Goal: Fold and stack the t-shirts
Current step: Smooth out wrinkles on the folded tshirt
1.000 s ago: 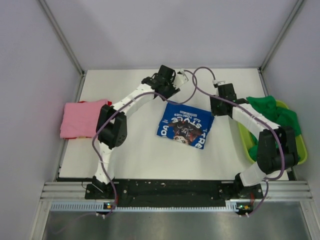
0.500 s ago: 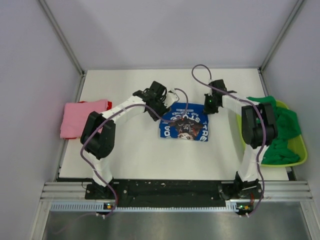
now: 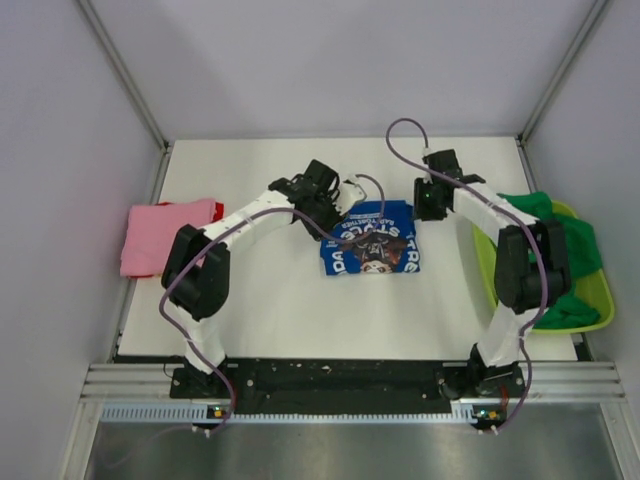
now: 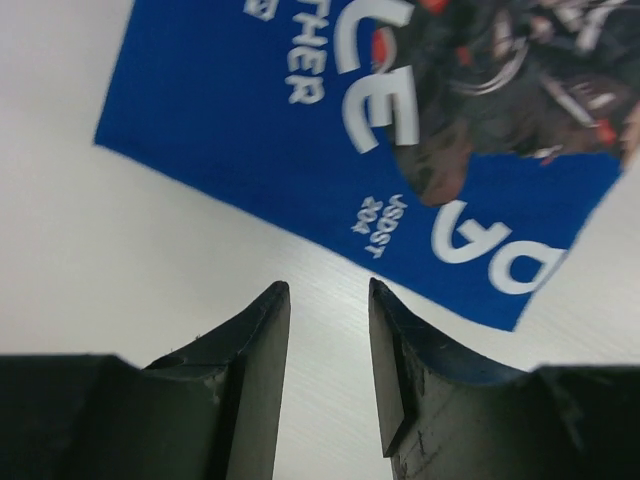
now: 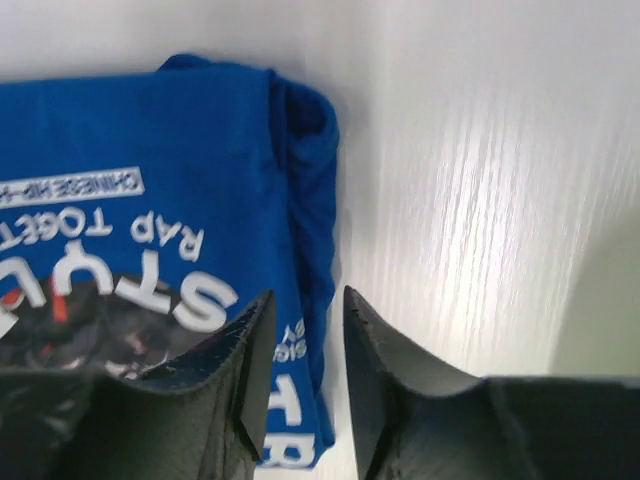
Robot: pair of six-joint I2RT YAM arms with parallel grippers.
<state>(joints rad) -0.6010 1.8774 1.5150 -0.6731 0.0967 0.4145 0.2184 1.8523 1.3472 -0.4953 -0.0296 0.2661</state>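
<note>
The royal-blue t-shirt [image 3: 372,242] with white lettering lies folded in the middle of the table. My left gripper [image 3: 338,222] is at the middle of its left edge. In the left wrist view the left gripper [image 4: 328,290] is open and empty over bare table, just off the shirt's edge [image 4: 250,120]. My right gripper [image 3: 419,211] is at the shirt's far right corner. In the right wrist view the right gripper [image 5: 305,295] is open, low over the shirt's bunched folded edge [image 5: 310,200]. The pink t-shirt [image 3: 165,237] lies folded at the left edge. Green t-shirts [image 3: 545,218] lie crumpled in the basket.
The lime-green plastic basket [image 3: 603,300] stands at the table's right edge, with green cloth spilling over its far side. Grey walls enclose the table on three sides. A purple cable loops above each arm.
The right gripper has come down to the blue shirt's far right corner, the left to the middle of its left edge. The right arm swung in from the basket side. The shirt has turned from tilted to nearly square with the table.
</note>
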